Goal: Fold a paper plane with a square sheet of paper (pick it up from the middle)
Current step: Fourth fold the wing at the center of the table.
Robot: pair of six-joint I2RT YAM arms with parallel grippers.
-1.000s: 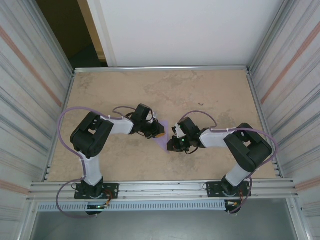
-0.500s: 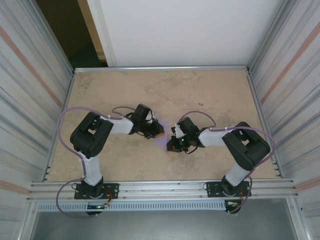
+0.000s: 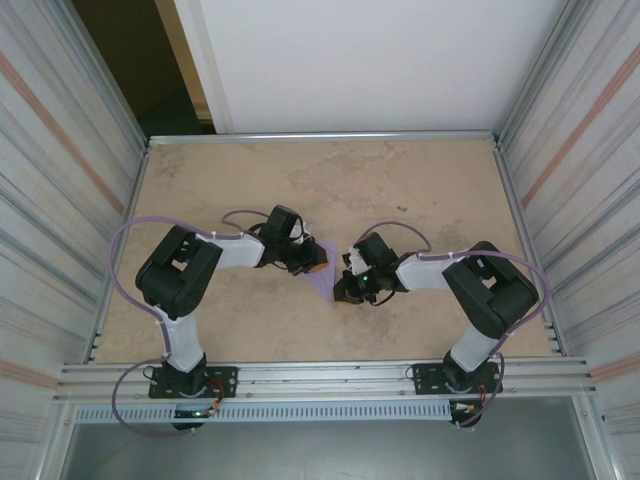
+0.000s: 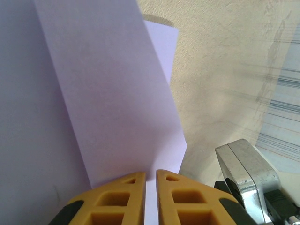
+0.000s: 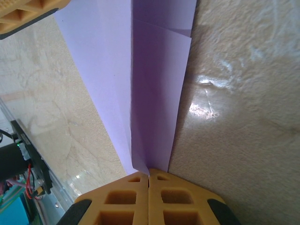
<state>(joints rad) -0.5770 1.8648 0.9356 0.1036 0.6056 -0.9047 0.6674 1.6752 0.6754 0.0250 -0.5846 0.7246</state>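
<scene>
Nearest: right arm's yellow padded fingers (image 5: 126, 199), pressed together on the near tip of the folded lavender paper strip (image 5: 154, 93). The strip's long crease runs straight away from them, mid-way across the tan table (image 3: 420, 190). Farther: left arm's yellow fingers (image 4: 117, 201), nearly closed, resting on the paper's left side.
</scene>
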